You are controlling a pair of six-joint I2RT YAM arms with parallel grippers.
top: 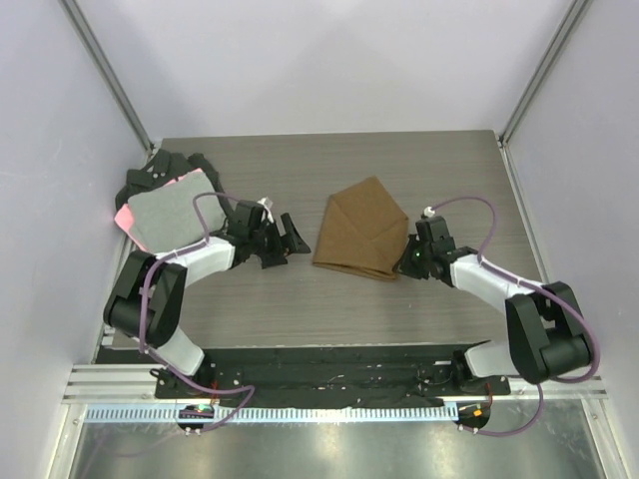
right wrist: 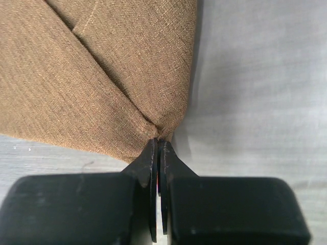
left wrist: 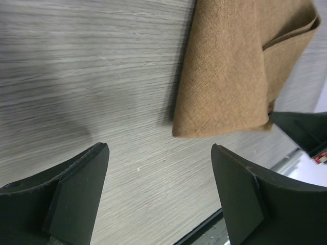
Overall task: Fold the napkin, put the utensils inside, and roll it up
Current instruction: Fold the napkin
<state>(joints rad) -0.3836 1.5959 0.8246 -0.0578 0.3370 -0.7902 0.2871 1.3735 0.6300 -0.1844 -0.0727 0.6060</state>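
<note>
The brown napkin (top: pixel 361 230) lies folded into an angular shape in the middle of the table. Its near right corner is pinched between the jaws of my right gripper (top: pixel 408 261), and in the right wrist view the cloth (right wrist: pixel 102 76) puckers where the shut gripper (right wrist: pixel 158 142) bites it. My left gripper (top: pixel 287 242) stands open just left of the napkin, apart from it. In the left wrist view its fingers (left wrist: pixel 76 194) are spread wide over bare wood, with the napkin (left wrist: pixel 230 71) beyond them. The utensils are out of view.
A grey cloth with a pink edge (top: pixel 170 212) lies at the back left on top of black cloths (top: pixel 165 168). Metal frame posts (top: pixel 105 70) stand at the table's back corners. A black rail (top: pixel 329 364) runs along the near edge.
</note>
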